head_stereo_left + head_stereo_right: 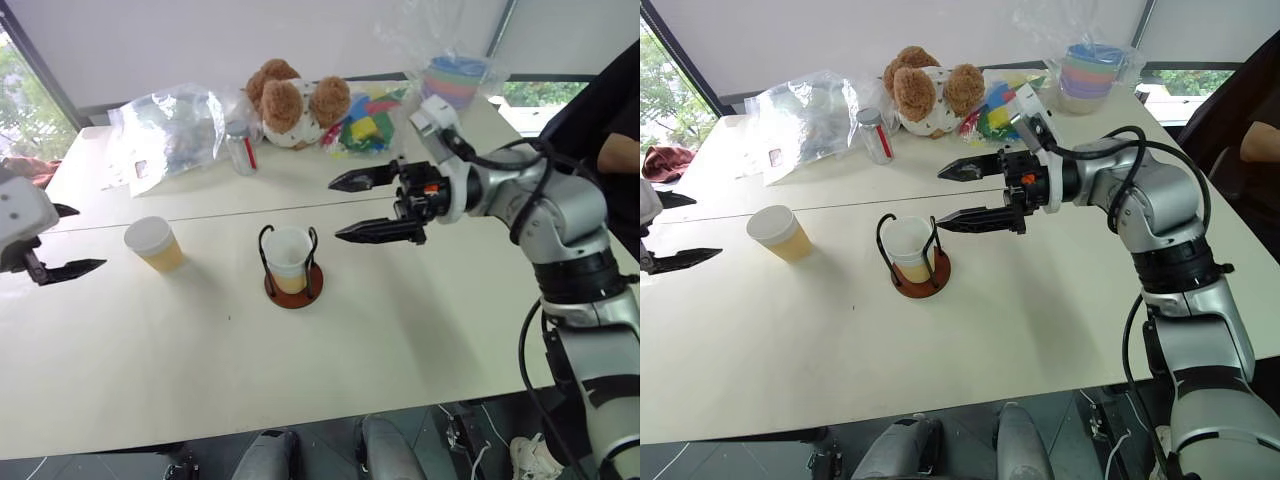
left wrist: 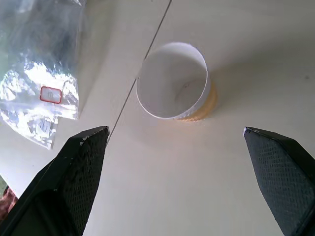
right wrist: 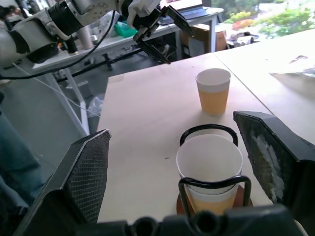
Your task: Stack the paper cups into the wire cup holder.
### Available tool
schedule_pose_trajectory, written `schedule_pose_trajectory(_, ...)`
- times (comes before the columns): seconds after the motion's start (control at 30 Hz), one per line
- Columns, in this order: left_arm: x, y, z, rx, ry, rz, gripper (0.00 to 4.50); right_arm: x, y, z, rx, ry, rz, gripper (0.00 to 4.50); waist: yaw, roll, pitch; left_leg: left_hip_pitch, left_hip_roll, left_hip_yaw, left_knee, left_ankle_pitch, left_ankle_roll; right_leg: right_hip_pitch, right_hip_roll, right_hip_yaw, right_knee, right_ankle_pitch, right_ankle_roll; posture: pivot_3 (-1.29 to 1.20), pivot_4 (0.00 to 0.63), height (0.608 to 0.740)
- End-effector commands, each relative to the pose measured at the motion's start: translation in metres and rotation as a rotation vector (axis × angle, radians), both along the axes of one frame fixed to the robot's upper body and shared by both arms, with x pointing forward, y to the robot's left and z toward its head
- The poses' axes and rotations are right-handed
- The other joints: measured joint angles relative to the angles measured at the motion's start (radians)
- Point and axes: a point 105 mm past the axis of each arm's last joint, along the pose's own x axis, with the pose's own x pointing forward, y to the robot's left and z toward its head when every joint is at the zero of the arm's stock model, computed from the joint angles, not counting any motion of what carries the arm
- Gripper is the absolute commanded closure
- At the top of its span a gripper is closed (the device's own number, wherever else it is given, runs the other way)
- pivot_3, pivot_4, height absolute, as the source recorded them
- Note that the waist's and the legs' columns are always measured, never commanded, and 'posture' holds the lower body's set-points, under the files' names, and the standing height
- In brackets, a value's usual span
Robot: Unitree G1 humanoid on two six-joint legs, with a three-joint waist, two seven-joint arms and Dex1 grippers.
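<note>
Just beside the wire cup holder (image 1: pixel 292 277), right tool (image 1: pixel 378 206) spread apart, paper cup (image 1: pixel 288 257) inside holder.

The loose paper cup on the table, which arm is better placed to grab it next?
Probably the left. Its open tool points at the loose paper cup with bare table between them, while the right tool, also open, hangs beside the wire cup holder, farther off.
</note>
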Motion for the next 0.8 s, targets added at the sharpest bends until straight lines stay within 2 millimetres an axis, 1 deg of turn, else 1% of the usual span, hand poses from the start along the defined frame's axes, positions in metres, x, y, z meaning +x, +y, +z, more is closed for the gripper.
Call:
schedule_pose_trajectory(0.03,0.01,-0.001,0.003,0.015,-0.018,-0.049,0.0,-0.01,-0.008,0.01,0.011,-0.047,-0.032,0.16,0.008,-0.001,0.0,0.0,0.0,0.0,0.0,0.0,0.0,0.0,0.0,-0.001,0.0,0.0,0.0,0.0,0.15,0.74)
schedule_pose_trajectory(0.13,0.02,-0.005,-0.004,0.031,-0.002,-0.085,0.0,-0.012,-0.01,0.003,-0.017,-0.049,-0.065,0.16,0.012,-0.001,0.0,0.0,0.0,0.0,0.001,0.0,0.001,0.0,0.0,-0.001,0.0,0.0,0.0,0.0,0.15,0.74)
schedule_pose_trajectory(0.2,0.03,-0.013,-0.011,0.021,0.004,-0.114,0.0,-0.012,-0.012,-0.001,-0.022,-0.043,-0.08,0.16,0.013,-0.001,0.0,0.0,0.0,0.0,0.002,0.0,0.001,0.001,0.0,-0.001,0.0,0.0,0.0,0.0,0.15,0.74)
schedule_pose_trajectory(0.37,0.049,-0.029,-0.024,0.01,0.036,-0.172,0.0,-0.011,-0.012,-0.004,-0.029,-0.043,-0.104,0.16,0.01,-0.001,0.0,-0.001,0.0,0.0,0.011,-0.002,0.004,0.004,0.001,-0.002,0.002,0.001,0.002,0.0,0.15,0.74)
schedule_pose_trajectory(0.43,0.056,-0.032,-0.029,0.019,0.05,-0.183,0.0,-0.012,-0.012,-0.004,-0.028,-0.044,-0.107,0.16,0.009,-0.001,0.0,-0.001,0.0,0.0,0.012,-0.005,0.008,0.005,0.001,-0.002,0.002,0.002,0.003,0.0,0.15,0.74)
schedule_pose_trajectory(0.5,0.061,-0.033,-0.035,0.031,0.073,-0.192,0.0,-0.012,-0.012,-0.003,-0.026,-0.047,-0.112,0.16,0.009,-0.001,0.0,-0.001,-0.001,0.0,0.012,-0.005,0.008,0.005,0.001,-0.002,0.002,0.002,0.003,0.0,0.15,0.74)
schedule_pose_trajectory(0.53,0.065,-0.034,-0.037,0.034,0.077,-0.19,0.25,-0.012,-0.011,-0.002,-0.024,-0.049,-0.114,0.13,0.009,-0.001,0.0,-0.001,-0.001,0.0,0.012,-0.005,0.009,0.005,0.002,-0.002,0.002,0.002,0.003,0.0,0.15,0.74)
schedule_pose_trajectory(0.6,0.069,-0.035,-0.042,0.034,0.099,-0.191,0.9,-0.012,-0.011,-0.001,-0.021,-0.053,-0.118,0.12,0.009,-0.001,0.0,-0.001,-0.001,0.0,0.012,-0.005,0.008,0.005,0.002,-0.002,0.002,0.002,0.003,0.0,0.15,0.74)
schedule_pose_trajectory(0.73,0.072,-0.036,-0.047,0.034,0.133,-0.202,2.88,-0.011,-0.012,-0.002,-0.017,-0.057,-0.135,0.12,0.007,-0.002,-0.001,-0.001,-0.001,0.0,0.012,-0.004,0.008,0.005,0.002,-0.003,0.002,0.002,0.003,0.0,0.15,0.74)
schedule_pose_trajectory(0.8,0.073,-0.037,-0.047,0.034,0.137,-0.211,3.97,-0.011,-0.012,-0.002,-0.015,-0.055,-0.141,0.12,0.007,-0.002,-0.001,-0.001,-0.001,0.001,0.012,-0.004,0.008,0.005,0.002,-0.003,0.002,0.002,0.003,0.0,0.15,0.74)
